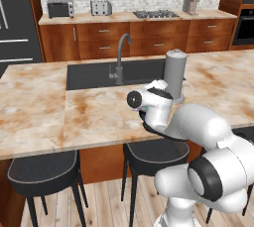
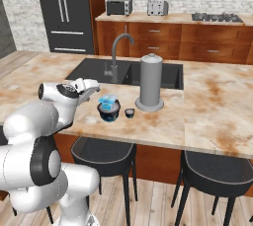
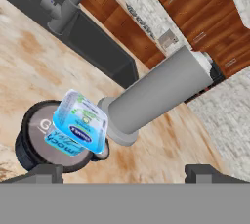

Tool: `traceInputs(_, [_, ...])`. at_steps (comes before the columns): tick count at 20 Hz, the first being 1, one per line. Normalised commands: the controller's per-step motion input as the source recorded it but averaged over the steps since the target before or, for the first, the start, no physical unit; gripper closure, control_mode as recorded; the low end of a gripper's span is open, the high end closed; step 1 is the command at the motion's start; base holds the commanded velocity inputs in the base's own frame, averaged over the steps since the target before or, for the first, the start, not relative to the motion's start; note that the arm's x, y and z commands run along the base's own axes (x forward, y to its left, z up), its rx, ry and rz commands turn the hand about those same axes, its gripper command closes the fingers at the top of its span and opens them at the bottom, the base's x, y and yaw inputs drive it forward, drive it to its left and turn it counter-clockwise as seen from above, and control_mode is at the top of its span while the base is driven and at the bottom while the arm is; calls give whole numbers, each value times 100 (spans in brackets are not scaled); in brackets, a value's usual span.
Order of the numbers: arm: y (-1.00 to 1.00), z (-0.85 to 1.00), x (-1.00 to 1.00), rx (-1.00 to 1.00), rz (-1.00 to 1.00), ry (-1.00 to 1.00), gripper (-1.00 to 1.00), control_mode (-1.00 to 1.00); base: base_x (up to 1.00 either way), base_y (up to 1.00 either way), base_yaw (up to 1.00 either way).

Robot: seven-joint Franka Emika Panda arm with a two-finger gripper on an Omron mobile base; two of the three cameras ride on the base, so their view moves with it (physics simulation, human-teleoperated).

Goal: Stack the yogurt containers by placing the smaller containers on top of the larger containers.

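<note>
The light-blue cup (image 2: 108,102) is seen resting on top of the dark navy tub (image 2: 108,113) on the marble table (image 2: 207,116), near its front edge. The tiny dark cup (image 2: 129,113) is set just beside the tub, between it and the tall grey cylinder (image 2: 150,82). A sink (image 2: 94,72) with a faucet (image 2: 116,55) lies behind. The gripper (image 3: 122,171) is held near the stack, jaws apart and empty.

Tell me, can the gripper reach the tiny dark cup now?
Probably yes. The tiny cup stands free on the counter between the navy tub and grey cylinder; the open gripper hovers close.
</note>
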Motion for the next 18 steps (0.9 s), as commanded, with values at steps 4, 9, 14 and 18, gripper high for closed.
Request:
traceInputs(4, [-31,35,-40,12,0,1,-100,-100,0,0,0])
traceInputs(9, [-35,31,-43,15,0,2,-100,-100,0,0,0])
traceInputs(14, [-37,26,-47,19,0,4,-100,-100,0,0,0])
traceInputs(18, [-33,25,-46,22,-2,6,-100,-100,0,0,0])
